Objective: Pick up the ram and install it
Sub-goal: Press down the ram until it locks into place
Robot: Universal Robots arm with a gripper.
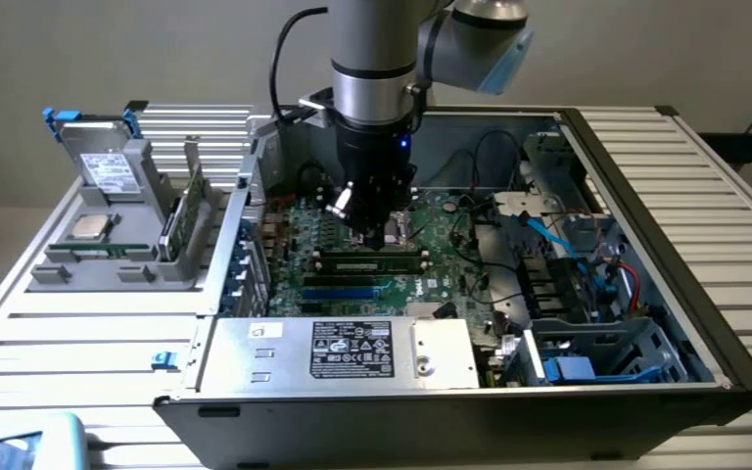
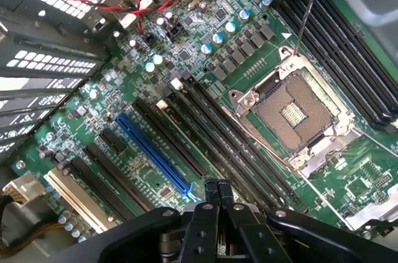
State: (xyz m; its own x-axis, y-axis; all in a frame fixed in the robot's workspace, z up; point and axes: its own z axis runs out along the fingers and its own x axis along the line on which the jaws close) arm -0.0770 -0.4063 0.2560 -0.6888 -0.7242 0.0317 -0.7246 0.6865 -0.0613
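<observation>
The ram (image 1: 369, 261), a narrow green stick with black chips, stands on edge in a slot of the motherboard (image 1: 461, 230) inside the open computer case. My gripper (image 1: 379, 233) hangs straight down just above and behind it, near its middle. In the wrist view the gripper (image 2: 218, 189) is shut, its two black fingertips (image 2: 210, 189) pressed together with nothing between them. They hover over the long black memory slots (image 2: 236, 145) beside the open processor socket (image 2: 297, 110). Whether the fingertips touch the ram I cannot tell.
A grey holder (image 1: 115, 274) at the exterior view's left carries a drive (image 1: 105, 171), a silver chip (image 1: 89, 227), a thin green stick (image 1: 89, 253) and an upright green card (image 1: 191, 220). The power supply box (image 1: 337, 350) sits at the case front. Cables (image 1: 572, 245) and drive cages crowd the exterior view's right.
</observation>
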